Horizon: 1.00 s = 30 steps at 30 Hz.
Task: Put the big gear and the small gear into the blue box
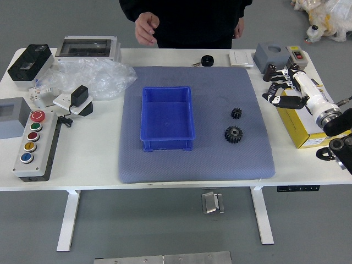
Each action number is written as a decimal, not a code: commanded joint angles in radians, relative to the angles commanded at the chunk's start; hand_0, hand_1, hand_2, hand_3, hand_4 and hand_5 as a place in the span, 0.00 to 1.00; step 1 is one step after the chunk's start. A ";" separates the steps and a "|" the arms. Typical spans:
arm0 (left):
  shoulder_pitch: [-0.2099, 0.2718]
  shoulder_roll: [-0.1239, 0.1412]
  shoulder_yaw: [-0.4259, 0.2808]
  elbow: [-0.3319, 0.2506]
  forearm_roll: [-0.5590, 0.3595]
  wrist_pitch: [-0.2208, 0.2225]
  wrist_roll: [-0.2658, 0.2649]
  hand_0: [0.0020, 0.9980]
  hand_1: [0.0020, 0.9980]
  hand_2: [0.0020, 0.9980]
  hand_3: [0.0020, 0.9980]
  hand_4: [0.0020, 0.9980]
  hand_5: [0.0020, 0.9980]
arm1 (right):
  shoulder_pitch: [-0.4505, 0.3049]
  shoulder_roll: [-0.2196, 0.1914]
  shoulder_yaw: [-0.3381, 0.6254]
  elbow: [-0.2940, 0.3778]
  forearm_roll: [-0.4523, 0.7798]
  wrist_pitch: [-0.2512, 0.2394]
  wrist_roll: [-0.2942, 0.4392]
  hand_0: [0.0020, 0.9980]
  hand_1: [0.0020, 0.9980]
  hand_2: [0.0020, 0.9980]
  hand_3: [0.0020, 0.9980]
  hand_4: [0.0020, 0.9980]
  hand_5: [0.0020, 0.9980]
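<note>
Below, grey floor (137, 225) surrounds our white tabletop (85, 159). Near its far right corner, our right hand (300, 88) hangs, spread.

Light bright and even; direction hard to tell. White table (88, 159), spreading left from under the right hand (283, 89), reads pale, shadows on it soft and faint. Hand's pale shell catches highlights, its black parts go dark, fine detail a bit soft. Far left of the hand, crumpled clear plastic (91, 78) shows small glints. Blue box (168, 114), nearer on that side: inner walls shade deeper. Person's black clothing (190, 22), beyond and left of the hand, sinks to near-solid dark. Big gear (233, 134), left and nearer the camera: teeth readable.
</note>
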 joint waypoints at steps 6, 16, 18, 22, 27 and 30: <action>0.001 0.000 0.001 0.000 0.004 0.000 0.001 0.86 0.83 0.81 0.83 0.70 0.30 | 0.054 0.027 -0.073 -0.078 -0.131 -0.043 -0.002 0.66 0.55 0.62 0.64 0.76 0.06; 0.000 0.000 0.001 0.000 0.009 -0.001 0.002 0.86 0.83 0.81 0.83 0.70 0.30 | 0.135 0.077 -0.219 -0.170 -0.362 -0.057 -0.026 0.65 0.55 0.62 0.64 0.75 0.06; 0.000 0.000 0.002 0.000 0.010 -0.001 0.003 0.86 0.83 0.81 0.83 0.70 0.30 | 0.148 0.088 -0.243 -0.183 -0.403 -0.050 -0.031 0.65 0.55 0.62 0.64 0.75 0.06; 0.000 -0.001 0.003 0.000 0.011 -0.002 0.002 0.86 0.83 0.81 0.83 0.70 0.30 | 0.170 0.105 -0.282 -0.203 -0.444 -0.038 -0.038 0.65 0.56 0.62 0.64 0.75 0.06; 0.000 -0.002 0.003 0.000 0.010 -0.002 0.002 0.86 0.83 0.81 0.83 0.70 0.30 | 0.193 0.116 -0.321 -0.226 -0.461 -0.030 -0.039 0.66 0.57 0.64 0.64 0.75 0.05; 0.000 -0.001 0.002 0.000 0.011 -0.002 0.003 0.86 0.83 0.81 0.83 0.70 0.30 | 0.207 0.119 -0.341 -0.239 -0.465 -0.030 -0.035 0.66 0.57 0.64 0.64 0.75 0.05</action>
